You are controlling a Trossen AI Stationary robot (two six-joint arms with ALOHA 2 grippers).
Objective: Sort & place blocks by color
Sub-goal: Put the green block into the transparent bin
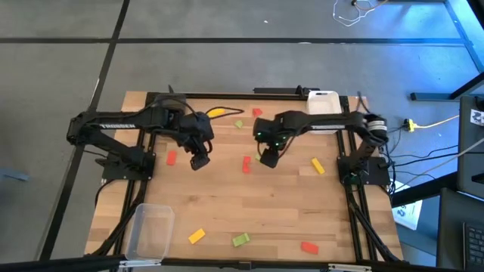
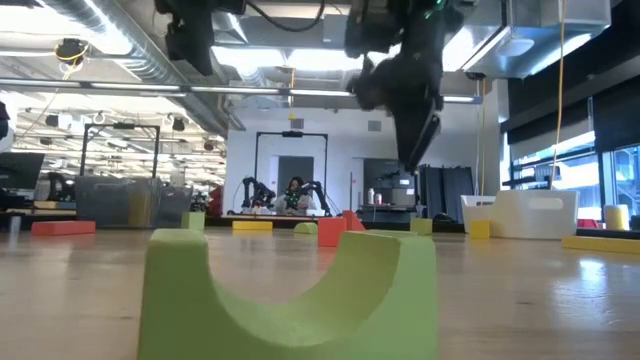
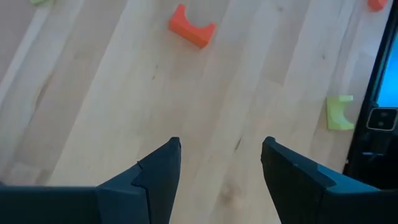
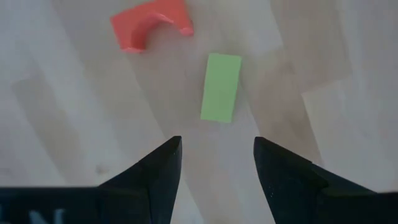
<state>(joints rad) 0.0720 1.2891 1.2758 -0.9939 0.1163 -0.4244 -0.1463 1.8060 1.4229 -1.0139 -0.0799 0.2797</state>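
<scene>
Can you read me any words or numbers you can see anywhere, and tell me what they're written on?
"TROSSEN": white letters on the left arm, seen from above; small, only just readable.
White marks at the edge of the right wrist view: cut off, unreadable.
Paper sheets right of the table: too small to read.
The blocks carry no writing.

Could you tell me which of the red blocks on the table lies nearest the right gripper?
The red block lying mid-table, just left of the right gripper. The other red blocks sit farther off: one by the left arm, one near the back edge, one at the front.

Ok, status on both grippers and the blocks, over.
Left gripper open, empty, over bare table. Right gripper open, empty, near green bar. Blocks scattered, unsorted. Nothing in the way.
</scene>
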